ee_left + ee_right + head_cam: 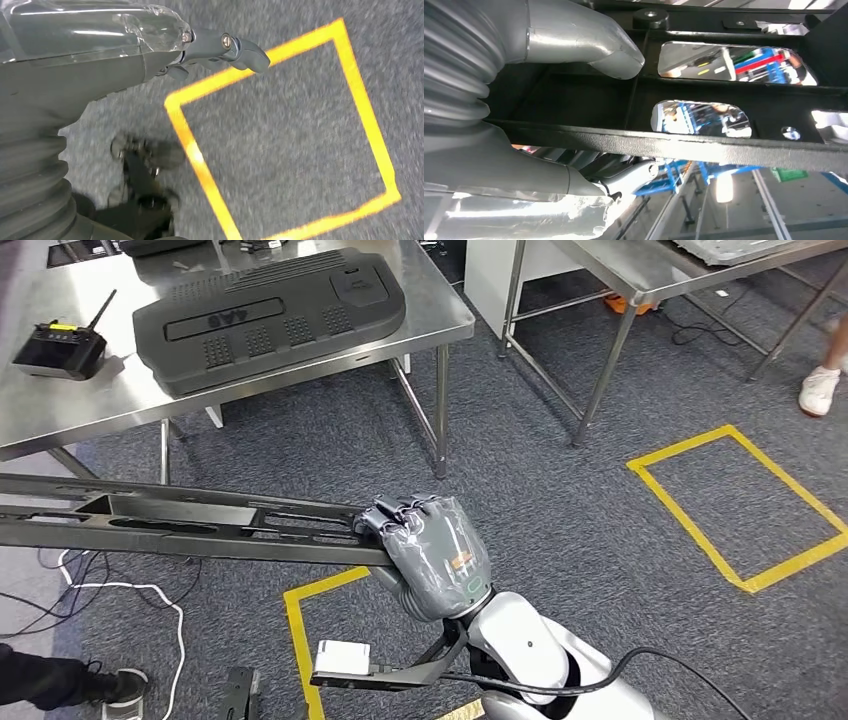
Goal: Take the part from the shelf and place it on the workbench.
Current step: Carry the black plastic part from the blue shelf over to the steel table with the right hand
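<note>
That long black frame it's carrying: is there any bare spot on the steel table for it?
Little room. The steel table is crowded mid-top by a large dark grey moulded panel, with a small black antenna box near the left. Bare steel runs along the near edge in front of both. The right hand holds the long black frame.

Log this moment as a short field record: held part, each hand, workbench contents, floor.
held part: long black metal frame with cutouts, level, above the floor
right hand: grips the frame's end
left hand: holds nothing, over the grey carpet
workbench: steel table bearing a large black moulded panel and a black radio unit
floor: yellow tape squares
</note>
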Action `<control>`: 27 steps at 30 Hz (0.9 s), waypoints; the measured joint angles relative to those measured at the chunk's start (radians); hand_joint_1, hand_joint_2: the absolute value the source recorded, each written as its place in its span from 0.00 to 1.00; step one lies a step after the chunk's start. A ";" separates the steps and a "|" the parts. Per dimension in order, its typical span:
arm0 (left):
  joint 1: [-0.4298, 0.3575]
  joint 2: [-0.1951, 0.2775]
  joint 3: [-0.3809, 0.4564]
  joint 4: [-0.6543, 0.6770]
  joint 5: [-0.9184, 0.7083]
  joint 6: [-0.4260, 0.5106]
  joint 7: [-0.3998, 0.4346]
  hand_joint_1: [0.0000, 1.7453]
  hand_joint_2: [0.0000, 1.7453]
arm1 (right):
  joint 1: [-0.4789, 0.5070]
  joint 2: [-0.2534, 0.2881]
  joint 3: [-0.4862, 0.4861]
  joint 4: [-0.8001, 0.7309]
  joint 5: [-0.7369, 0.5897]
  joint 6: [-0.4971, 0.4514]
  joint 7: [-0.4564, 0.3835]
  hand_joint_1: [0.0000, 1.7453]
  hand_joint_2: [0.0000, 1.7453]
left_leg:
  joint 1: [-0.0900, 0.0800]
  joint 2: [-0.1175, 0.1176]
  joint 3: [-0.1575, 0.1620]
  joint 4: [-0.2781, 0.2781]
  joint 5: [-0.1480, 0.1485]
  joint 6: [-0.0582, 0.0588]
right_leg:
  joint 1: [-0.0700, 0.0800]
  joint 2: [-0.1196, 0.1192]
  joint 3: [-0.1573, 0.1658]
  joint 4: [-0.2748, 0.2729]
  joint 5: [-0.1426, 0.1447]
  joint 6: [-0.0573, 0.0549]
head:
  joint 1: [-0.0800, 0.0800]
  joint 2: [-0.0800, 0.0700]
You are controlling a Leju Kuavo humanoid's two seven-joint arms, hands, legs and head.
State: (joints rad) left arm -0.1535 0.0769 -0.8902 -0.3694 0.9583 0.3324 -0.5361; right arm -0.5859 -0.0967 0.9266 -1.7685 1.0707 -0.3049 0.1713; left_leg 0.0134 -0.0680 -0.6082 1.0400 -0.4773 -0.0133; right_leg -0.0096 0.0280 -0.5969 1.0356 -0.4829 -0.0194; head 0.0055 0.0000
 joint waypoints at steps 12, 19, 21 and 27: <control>0.009 0.001 0.002 -0.001 0.004 -0.009 -0.030 0.00 1.00 | 0.010 0.017 0.032 0.013 -0.016 0.014 -0.030 1.00 1.00 | 0.000 0.099 0.002 -0.014 0.019 -0.010 | 0.002 -0.080 0.030 -0.005 -0.023 0.006 | -0.050 0.000; 0.008 0.001 0.003 -0.001 0.002 -0.013 -0.030 0.00 1.00 | 0.011 0.023 0.033 0.014 -0.017 0.017 -0.033 1.00 1.00 | 0.001 0.072 0.006 -0.027 0.021 0.024 | 0.000 -0.050 -0.021 0.116 -0.097 0.026 | -0.024 0.000; 0.007 0.001 0.003 -0.001 0.002 -0.016 -0.030 0.00 1.00 | 0.016 0.023 0.034 0.015 -0.018 0.020 -0.033 1.00 1.00 | 0.001 0.059 0.009 -0.031 0.022 0.033 | -0.001 -0.034 -0.086 0.244 -0.147 0.029 | -0.010 0.000; 0.008 -0.001 0.003 -0.001 0.002 -0.025 -0.030 0.00 1.00 | 0.022 0.023 0.035 0.017 -0.015 0.024 -0.033 1.00 1.00 | -0.002 0.013 0.008 -0.017 0.013 0.023 | -0.001 0.009 -0.006 0.026 -0.008 0.014 | 0.006 0.000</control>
State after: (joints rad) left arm -0.1456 0.0755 -0.8867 -0.3708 0.9603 0.3073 -0.5665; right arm -0.5638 -0.0740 0.9611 -1.7512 1.0554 -0.2812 0.1385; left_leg 0.0118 -0.0554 -0.6004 1.0232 -0.4640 0.0101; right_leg -0.0111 0.0371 -0.6030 1.0612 -0.4907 -0.0050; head 0.0116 0.0000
